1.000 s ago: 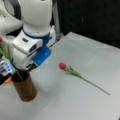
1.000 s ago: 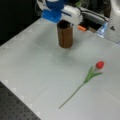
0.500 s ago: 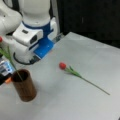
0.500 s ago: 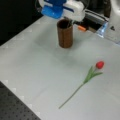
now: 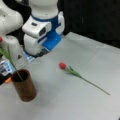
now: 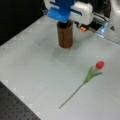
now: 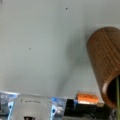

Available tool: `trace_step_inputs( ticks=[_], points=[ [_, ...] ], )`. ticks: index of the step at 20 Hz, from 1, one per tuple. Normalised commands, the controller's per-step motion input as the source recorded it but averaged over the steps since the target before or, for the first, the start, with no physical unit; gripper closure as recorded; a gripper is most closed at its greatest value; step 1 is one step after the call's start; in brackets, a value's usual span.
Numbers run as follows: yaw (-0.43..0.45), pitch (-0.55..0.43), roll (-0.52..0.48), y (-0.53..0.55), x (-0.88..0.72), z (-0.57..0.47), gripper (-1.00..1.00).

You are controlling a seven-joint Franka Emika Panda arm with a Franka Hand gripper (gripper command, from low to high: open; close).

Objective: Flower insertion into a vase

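Where green stem [image 5: 10, 61] stands | cylindrical wood-grain vase [image 5: 24, 85] | table [image 5: 75, 100]

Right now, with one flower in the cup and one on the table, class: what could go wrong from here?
1. The flower stem leans against the rim of the wooden vase; a brush from the arm's wrist just above could tip it out.
2. The vase stands free, so a knock might topple it.
3. The red tulip lies flat with a thin stem, which may slip a grasp.
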Motion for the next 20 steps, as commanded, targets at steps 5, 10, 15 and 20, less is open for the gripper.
trace_step_inputs(
  ticks=[5, 10, 15, 20],
  points=[
    [-0.064, -0.216, 0.051, 0.30, -0.09, -0.13, -1.00],
    [-0.093, -0.214, 0.131, 0.27, -0.08, -0.22, -1.00],
    [-0.132, -0.207, 0.120, 0.36, -0.04, -0.30, -1.00],
    [-0.169, -0.187, 0.080, 0.37, -0.01, -0.28, -1.00]
  ],
)
